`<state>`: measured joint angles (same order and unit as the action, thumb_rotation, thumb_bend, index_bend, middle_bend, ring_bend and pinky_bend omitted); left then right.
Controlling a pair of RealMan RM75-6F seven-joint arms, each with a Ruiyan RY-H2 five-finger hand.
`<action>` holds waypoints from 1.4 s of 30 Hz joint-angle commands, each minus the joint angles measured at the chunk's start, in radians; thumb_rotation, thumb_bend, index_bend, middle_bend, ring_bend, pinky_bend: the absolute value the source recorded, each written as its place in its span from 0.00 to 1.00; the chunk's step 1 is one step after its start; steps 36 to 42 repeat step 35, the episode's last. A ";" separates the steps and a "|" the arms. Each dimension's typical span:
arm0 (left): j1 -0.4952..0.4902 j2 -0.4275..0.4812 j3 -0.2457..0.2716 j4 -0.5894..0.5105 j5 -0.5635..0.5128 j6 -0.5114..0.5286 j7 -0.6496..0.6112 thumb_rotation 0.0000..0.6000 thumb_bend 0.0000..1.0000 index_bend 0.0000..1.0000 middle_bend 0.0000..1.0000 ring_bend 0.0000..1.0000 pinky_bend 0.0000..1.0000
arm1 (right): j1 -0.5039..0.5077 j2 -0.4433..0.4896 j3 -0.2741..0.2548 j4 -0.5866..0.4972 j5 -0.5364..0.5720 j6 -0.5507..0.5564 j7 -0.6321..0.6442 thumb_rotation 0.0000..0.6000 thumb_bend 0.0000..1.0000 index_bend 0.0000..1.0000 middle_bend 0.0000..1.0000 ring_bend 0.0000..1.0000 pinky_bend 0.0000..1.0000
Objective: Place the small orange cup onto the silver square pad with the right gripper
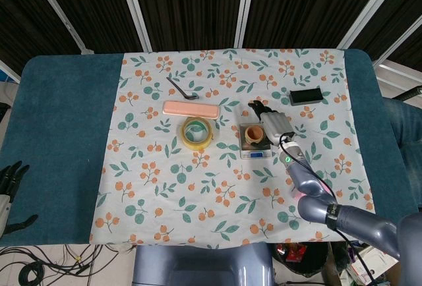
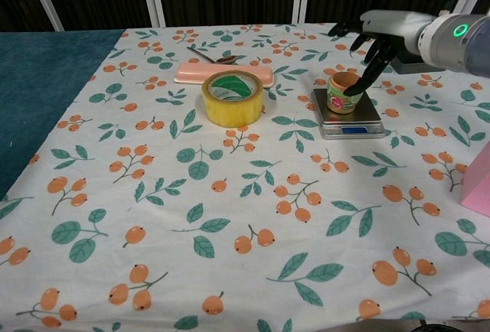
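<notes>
Orange cup (image 2: 343, 91) stands on silver pad (image 2: 360, 121), beside the spread right robot hand (image 2: 366, 40)

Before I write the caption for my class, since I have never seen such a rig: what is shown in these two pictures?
A two-armed robot with finger hands works at a table. One camera looks down from its head, the other forward from its chest. On the leaf-patterned tablecloth the small orange cup stands on the silver square pad. The right hand hangs open just beyond it, holding nothing. The left hand hangs above the table edge. Nearby lie a yellow tape roll, a flat pink bar and a dark spoon.
</notes>
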<state>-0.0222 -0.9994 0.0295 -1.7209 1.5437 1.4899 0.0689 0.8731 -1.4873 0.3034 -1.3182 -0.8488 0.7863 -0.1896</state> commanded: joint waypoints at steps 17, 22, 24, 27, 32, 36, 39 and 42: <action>0.000 0.001 -0.002 -0.005 0.000 0.003 -0.005 1.00 0.13 0.05 0.00 0.00 0.26 | -0.574 0.454 -0.318 -0.667 -0.472 0.746 -0.156 1.00 0.08 0.07 0.00 0.13 0.21; 0.003 -0.004 -0.002 0.001 0.016 0.018 -0.002 1.00 0.13 0.03 0.00 0.00 0.22 | -0.712 0.387 -0.401 -0.588 -0.559 0.884 -0.134 1.00 0.08 0.07 0.00 0.13 0.21; 0.005 -0.008 -0.002 0.008 0.028 0.030 -0.005 1.00 0.13 0.03 0.00 0.00 0.20 | -0.748 0.359 -0.422 -0.545 -0.592 0.917 -0.132 1.00 0.08 0.07 0.00 0.13 0.21; 0.007 -0.014 0.000 0.018 0.049 0.046 -0.008 1.00 0.13 0.03 0.00 0.00 0.13 | -0.778 0.325 -0.424 -0.487 -0.615 0.947 -0.124 1.00 0.08 0.06 0.00 0.12 0.21; 0.014 -0.033 0.003 0.051 0.110 0.096 -0.014 1.00 0.12 0.01 0.00 0.00 0.05 | -0.792 0.304 -0.404 -0.438 -0.620 0.949 -0.122 1.00 0.08 0.06 0.00 0.12 0.21; 0.018 -0.042 0.005 0.071 0.132 0.116 -0.022 1.00 0.12 0.01 0.00 0.00 0.04 | -0.793 0.302 -0.395 -0.428 -0.614 0.932 -0.110 1.00 0.08 0.06 0.00 0.12 0.21; 0.018 -0.042 0.005 0.071 0.132 0.116 -0.022 1.00 0.12 0.01 0.00 0.00 0.04 | -0.793 0.302 -0.395 -0.428 -0.614 0.932 -0.110 1.00 0.08 0.06 0.00 0.12 0.21; 0.018 -0.042 0.005 0.071 0.132 0.116 -0.022 1.00 0.12 0.01 0.00 0.00 0.04 | -0.793 0.302 -0.395 -0.428 -0.614 0.932 -0.110 1.00 0.08 0.06 0.00 0.12 0.21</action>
